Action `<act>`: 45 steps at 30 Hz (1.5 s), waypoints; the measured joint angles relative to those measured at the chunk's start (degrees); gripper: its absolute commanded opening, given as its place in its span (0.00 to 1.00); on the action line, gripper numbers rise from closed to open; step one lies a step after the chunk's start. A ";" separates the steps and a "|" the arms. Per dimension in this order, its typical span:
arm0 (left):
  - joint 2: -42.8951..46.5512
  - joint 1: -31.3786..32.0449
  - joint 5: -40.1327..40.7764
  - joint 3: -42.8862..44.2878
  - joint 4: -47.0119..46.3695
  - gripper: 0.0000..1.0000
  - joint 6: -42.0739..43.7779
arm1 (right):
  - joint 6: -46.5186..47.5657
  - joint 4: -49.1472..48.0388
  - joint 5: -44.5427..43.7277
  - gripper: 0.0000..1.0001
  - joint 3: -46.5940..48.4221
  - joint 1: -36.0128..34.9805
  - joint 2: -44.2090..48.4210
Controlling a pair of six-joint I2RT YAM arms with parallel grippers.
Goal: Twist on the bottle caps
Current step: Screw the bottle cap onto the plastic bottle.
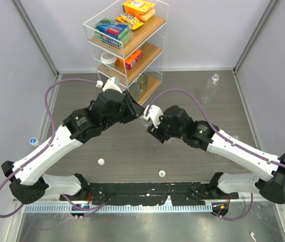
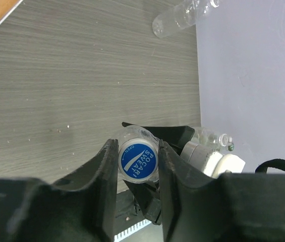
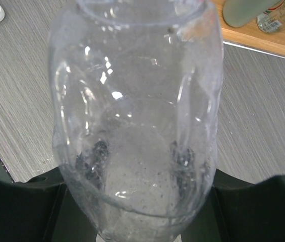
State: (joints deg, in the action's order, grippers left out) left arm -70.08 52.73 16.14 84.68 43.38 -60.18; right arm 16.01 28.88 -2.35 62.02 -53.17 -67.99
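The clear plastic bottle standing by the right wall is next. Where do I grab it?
Probably the ribbed mid-body, coming from the side and closing across its width: the clear plastic bottle stands upright, neck pointing up.

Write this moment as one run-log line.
left tool: flanking blue Pocari Sweat cap | right tool: holding clear bottle | cap: on bottle neck

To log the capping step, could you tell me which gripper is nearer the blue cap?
Left. The left gripper has its fingers on either side of the blue cap; the right gripper holds the bottle by its body.
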 measured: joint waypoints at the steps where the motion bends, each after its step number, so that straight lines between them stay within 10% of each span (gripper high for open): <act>1: 0.02 -0.09 -0.17 -0.37 -0.48 0.17 -0.13 | -0.11 0.20 -0.11 0.01 0.02 0.00 0.00; 4: 0.17 -0.28 -0.52 -1.53 -1.68 0.00 -0.81 | -0.33 0.98 -0.20 0.01 0.02 0.00 0.00; 34: 9.84 -1.92 -31.50 -14.58 -20.41 0.00 25.27 | 3.80 10.05 22.43 0.01 0.00 1.18 7.80; 35: 9.68 -1.92 -31.76 -14.34 -20.35 0.03 25.92 | 3.82 10.05 22.43 0.01 0.00 1.18 7.89; 37: 9.53 -1.92 -32.02 -13.84 -19.87 0.50 26.75 | 3.87 10.08 22.40 0.01 0.00 1.18 8.00; 40: 9.44 -1.95 -31.74 -12.81 -17.84 0.79 28.89 | 4.70 9.79 23.50 0.01 0.00 1.16 8.13; 45: 9.07 -1.40 -33.73 -12.39 -16.02 0.82 30.86 | 5.88 6.40 25.38 0.01 0.17 0.61 8.94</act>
State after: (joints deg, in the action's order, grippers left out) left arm -61.01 51.33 -17.58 72.29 27.35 -29.32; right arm 21.89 35.29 23.03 62.19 -52.56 -59.05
